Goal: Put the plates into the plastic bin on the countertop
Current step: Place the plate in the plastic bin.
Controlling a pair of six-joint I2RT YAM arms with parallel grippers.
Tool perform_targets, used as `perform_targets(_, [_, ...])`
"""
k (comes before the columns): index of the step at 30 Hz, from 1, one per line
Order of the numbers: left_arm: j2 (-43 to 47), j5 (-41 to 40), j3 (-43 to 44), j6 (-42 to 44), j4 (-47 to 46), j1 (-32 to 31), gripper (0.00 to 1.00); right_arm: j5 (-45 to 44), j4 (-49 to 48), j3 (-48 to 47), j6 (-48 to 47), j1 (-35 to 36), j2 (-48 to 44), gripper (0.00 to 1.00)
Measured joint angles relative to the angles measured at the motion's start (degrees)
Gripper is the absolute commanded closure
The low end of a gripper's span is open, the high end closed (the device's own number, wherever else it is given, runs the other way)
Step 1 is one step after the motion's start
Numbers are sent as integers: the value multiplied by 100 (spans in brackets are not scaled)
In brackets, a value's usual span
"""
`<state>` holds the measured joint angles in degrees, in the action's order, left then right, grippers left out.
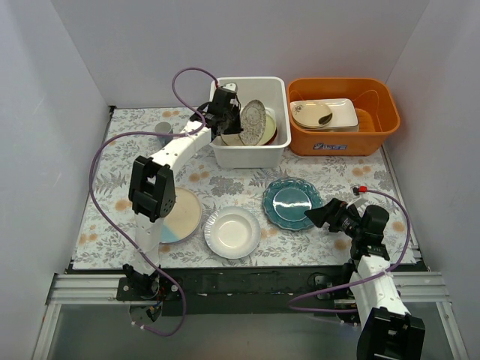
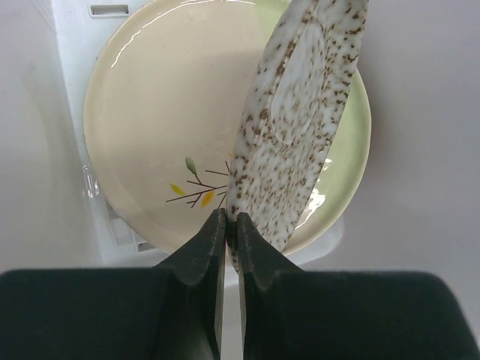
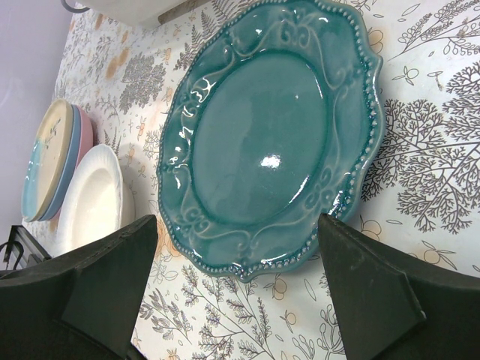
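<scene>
Plate and tub colours
brown-speckled white plate [image 2: 300,112]; cream plate [image 2: 157,112] with twig sprig; teal plate [image 3: 270,142]; white bin [image 1: 247,155]; orange tub [image 1: 352,142].

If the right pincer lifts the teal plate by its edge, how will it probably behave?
The teal plate looks stiff and probably ceramic, so likely heavy for an edge grip. Its glossy glaze shows bright highlights, so it may slip in the open right pincer. It lies flat, so rolling seems unlikely.

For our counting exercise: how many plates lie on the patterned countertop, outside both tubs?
5: a teal plate centre-right, a white plate left of it, a stack of three farther left; more may hide underneath.
</scene>
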<state>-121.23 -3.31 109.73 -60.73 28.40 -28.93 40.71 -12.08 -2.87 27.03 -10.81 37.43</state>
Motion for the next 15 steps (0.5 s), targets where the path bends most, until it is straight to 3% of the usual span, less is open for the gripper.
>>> perform_targets(11, [-127, 85, 90, -61, 11, 20, 92, 2, -13, 0, 4, 0, 13, 6])
perform_targets(15, [-129, 98, 90, -96, 11, 20, 81, 0, -13, 0, 11, 0, 13, 6])
